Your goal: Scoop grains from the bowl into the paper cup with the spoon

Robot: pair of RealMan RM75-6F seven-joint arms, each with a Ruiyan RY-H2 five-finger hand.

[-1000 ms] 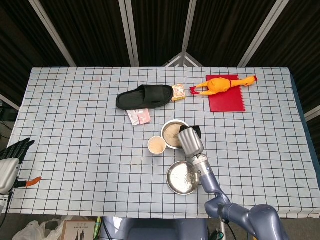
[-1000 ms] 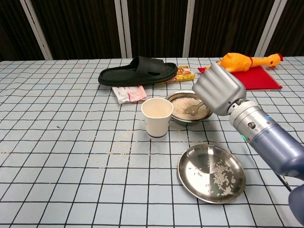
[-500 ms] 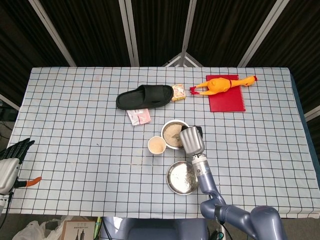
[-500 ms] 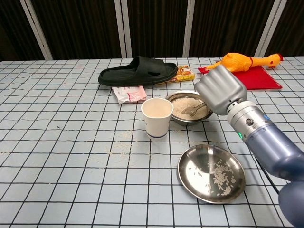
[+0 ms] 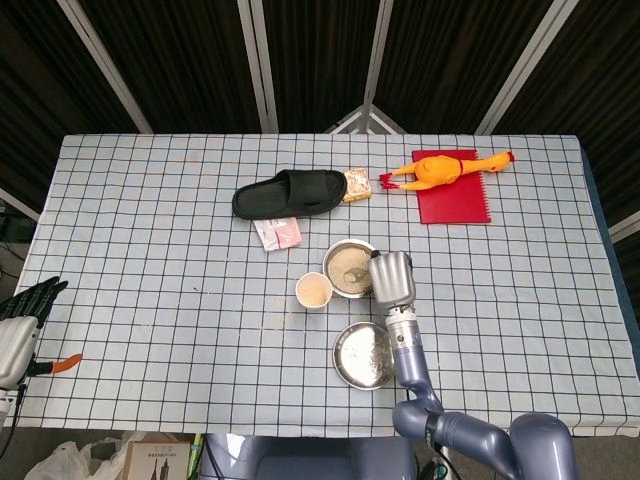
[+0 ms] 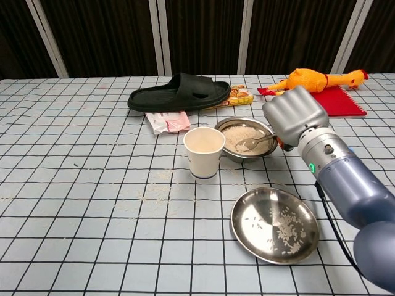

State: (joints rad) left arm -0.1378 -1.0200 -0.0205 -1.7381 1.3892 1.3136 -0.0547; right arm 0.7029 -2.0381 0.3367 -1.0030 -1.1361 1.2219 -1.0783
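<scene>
A steel bowl of pale grains stands mid-table, and the paper cup stands upright just left of it with grains inside. My right hand hovers at the bowl's right rim, back toward the camera. It holds the spoon by its handle, though the grip itself is hidden. The spoon's tip lies on the grains inside the bowl. My left hand rests far off at the table's left edge, fingers apart, holding nothing.
A shallow steel plate with scattered grains lies in front of the bowl. Behind are a black slipper, a pink packet, a snack box, a rubber chicken and a red notebook. Loose grains dot the cloth near the cup.
My right hand has turned at the bowl's right rim. More of the spoon now shows, stretched out across the grains. The left hand has not moved.
</scene>
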